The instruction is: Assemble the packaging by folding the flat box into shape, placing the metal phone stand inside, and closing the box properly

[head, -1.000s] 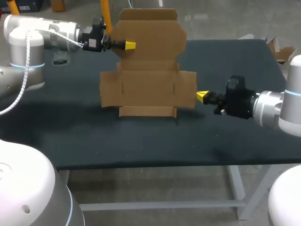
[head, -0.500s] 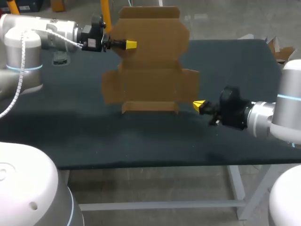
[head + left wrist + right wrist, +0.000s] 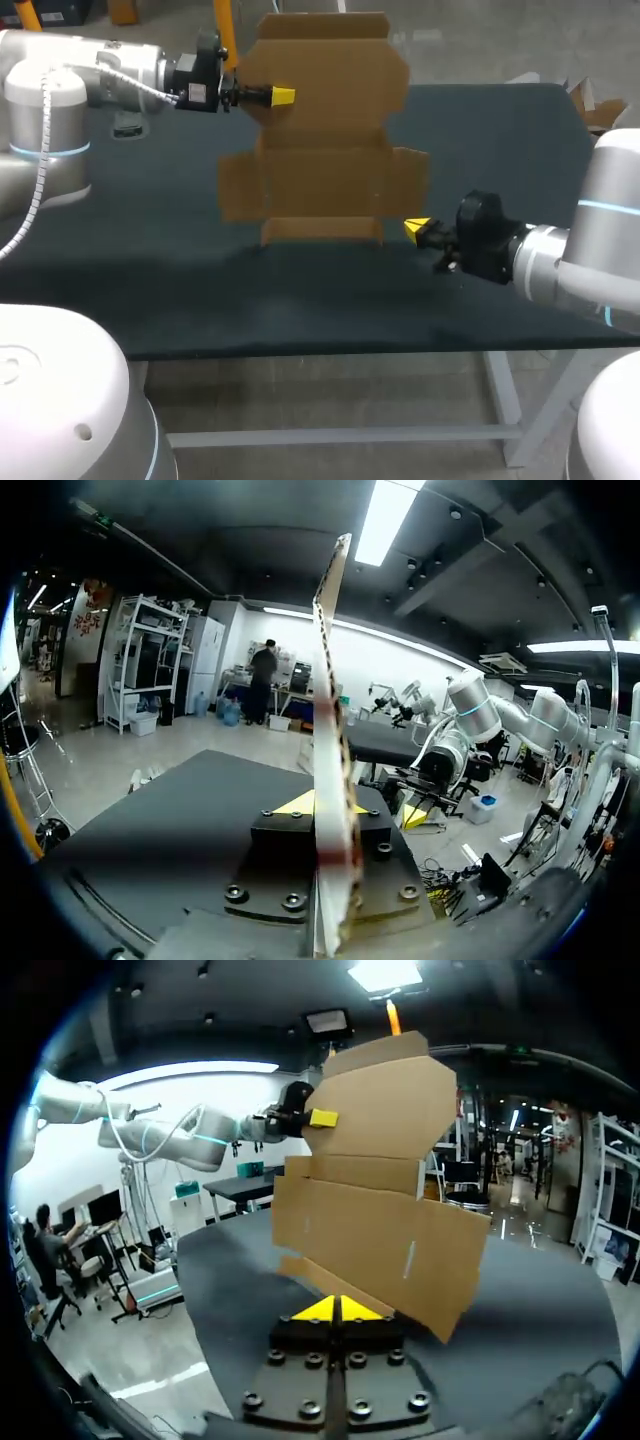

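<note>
The flat brown cardboard box (image 3: 322, 150) hangs upright over the dark table (image 3: 150, 280), its flaps spread and its lowest flap close to the tabletop. My left gripper (image 3: 281, 96) is shut on the left edge of its upper panel. In the left wrist view the board (image 3: 330, 730) runs edge-on between the yellow tips (image 3: 328, 805). My right gripper (image 3: 417, 228) is shut and holds nothing, just off the box's lower right corner. In the right wrist view its joined tips (image 3: 338, 1309) point at the lower flap of the box (image 3: 370, 1210), with the left gripper (image 3: 322, 1118) beyond. The table's metal stand shows.
Cardboard scraps (image 3: 592, 105) lie at the table's far right corner. Bare dark tabletop stretches in front of the box to the near edge (image 3: 320, 345) and on both sides of it.
My right gripper has moved toward the table's front edge and slightly left, staying shut. The box has shifted a little to the right in the left gripper's hold.
</note>
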Motion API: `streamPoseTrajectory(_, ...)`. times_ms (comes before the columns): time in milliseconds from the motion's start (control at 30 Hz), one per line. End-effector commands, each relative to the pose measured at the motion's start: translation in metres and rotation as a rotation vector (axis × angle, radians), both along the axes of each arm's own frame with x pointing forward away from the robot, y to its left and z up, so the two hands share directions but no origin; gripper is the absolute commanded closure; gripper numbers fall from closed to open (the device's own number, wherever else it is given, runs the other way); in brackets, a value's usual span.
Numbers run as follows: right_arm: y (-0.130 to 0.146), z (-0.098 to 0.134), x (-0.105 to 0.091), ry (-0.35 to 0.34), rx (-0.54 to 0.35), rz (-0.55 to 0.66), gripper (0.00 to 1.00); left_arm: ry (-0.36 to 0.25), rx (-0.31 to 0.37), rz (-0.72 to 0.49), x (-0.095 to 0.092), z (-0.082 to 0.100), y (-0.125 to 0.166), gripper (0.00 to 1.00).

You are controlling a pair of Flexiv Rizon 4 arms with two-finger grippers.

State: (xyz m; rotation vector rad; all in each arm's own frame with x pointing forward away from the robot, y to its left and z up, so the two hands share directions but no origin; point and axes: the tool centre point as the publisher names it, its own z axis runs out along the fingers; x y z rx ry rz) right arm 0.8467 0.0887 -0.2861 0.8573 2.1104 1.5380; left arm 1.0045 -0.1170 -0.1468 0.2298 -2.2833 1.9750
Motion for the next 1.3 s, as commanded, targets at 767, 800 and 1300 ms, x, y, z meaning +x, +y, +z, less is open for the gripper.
streamPoseTrajectory(767, 0.059, -0.054, -0.016, -0.071, -0.032, -0.011, 1.0, 0.021, -0.013, -0.008, -0.018, -0.015, 0.002, 1.0)
streamPoseTrajectory(800, 0.061, -0.055, -0.016, -0.072, -0.032, -0.011, 1.0, 0.016, -0.015, -0.009, -0.018, -0.015, 0.002, 1.0)
streamPoseTrajectory(1300, 0.078, -0.073, -0.004, -0.042, -0.034, -0.03, 1.0, -0.012, -0.024, -0.027, -0.01, -0.026, 0.008, 1.0)
